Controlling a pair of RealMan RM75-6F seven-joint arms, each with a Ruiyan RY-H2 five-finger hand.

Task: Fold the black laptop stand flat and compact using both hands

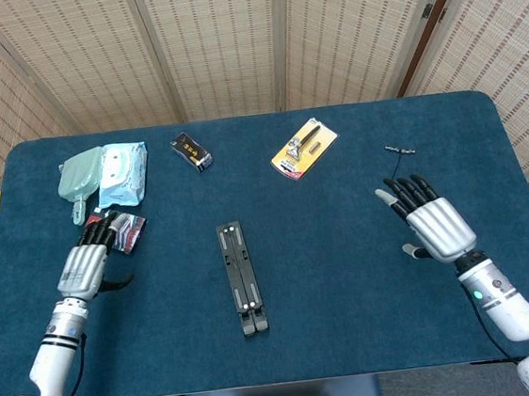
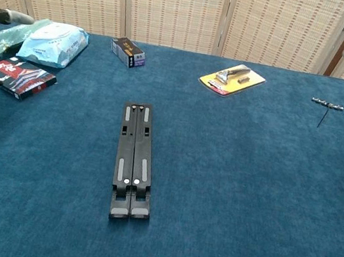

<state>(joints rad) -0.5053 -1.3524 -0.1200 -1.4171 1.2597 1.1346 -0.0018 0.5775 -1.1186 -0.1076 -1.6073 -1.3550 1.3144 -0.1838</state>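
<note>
Black laptop stand (image 1: 242, 278) lay collapsed into a narrow double bar on the blue table (image 1: 345, 246), near its middle and toward the front edge, its long axis running away from the robot; in the chest view its two rails (image 2: 132, 159) sat side by side and touching, flat on the cloth. Left hand (image 1: 84, 266) hovered well to the left of the stand, released, fingers extended and apart, holding nothing, just beside the red-and-black packet (image 1: 116, 229). Right hand (image 1: 431, 219) hovered well to the right, likewise released with fingers spread and nothing in its grasp. Neither hand touched the stand.

Judged from this arrangement, the folding step appeared complete: the stand was flat and compact, and both hands stood clear of it. What remained was probably only a check that the rails were fully seated against each other; if any gap persisted at the near end, the next move would call for both hands to approach from opposite sides and press the rails together without skewing them.
</note>
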